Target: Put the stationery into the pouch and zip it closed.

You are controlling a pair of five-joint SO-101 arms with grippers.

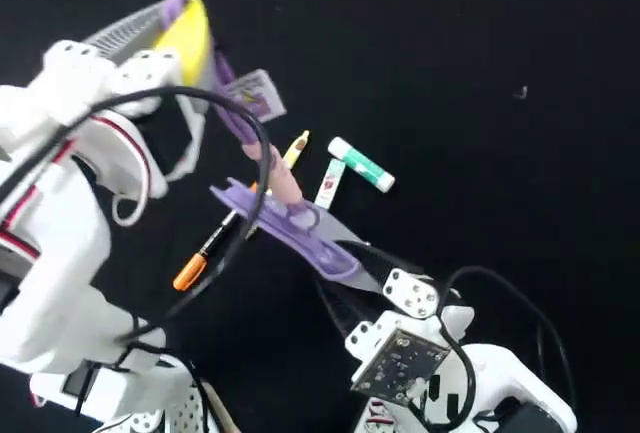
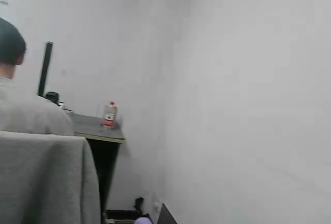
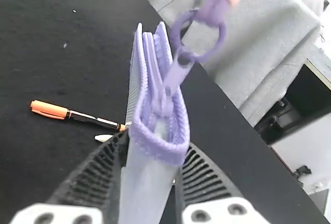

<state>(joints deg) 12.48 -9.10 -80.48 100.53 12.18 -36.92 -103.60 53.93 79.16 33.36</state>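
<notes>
One end of the purple pouch (image 3: 155, 105) sits clamped in the right gripper (image 3: 155, 149) — an orange pen (image 3: 72, 114) lies on the worktop (image 3: 41, 43) nearby; left gripper (image 1: 165, 25) raised — shut on the pouch's zipper-pull strap.

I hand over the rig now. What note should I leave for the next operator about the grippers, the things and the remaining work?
Right gripper: shut on one end of the purple pouch.
Left gripper: raised at the table's far left; shut on the pouch's zipper-pull strap.
On the table, outside the pouch: orange-capped pen, yellow pencil, glue stick, small white tube.
Done: nothing packed.
To do: pack all four, then zip the pouch closed.
</notes>
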